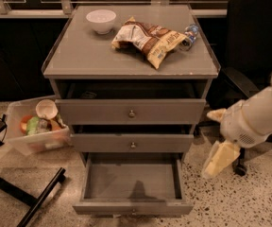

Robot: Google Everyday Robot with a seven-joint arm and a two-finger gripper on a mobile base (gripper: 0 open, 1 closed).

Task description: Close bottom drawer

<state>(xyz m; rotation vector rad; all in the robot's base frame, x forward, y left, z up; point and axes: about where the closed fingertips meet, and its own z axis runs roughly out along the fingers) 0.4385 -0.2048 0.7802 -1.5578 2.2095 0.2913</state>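
The bottom drawer point(132, 183) stands wide open at the cabinet's foot, its knobbed front edge nearest the camera. Off its right side, clear of the drawer wall, the claw point(219, 159) hangs over speckled floor point(249, 202); it is wide open. A plastic bin point(38, 131) sits left of the cabinet. Farther back, the surface point(79, 56) carries a snack bag point(148, 39) toward its rear right and a bowl point(101, 21) near its rear left corner.

Grey bottom drawer point(132, 181), cream end effector point(219, 159) right
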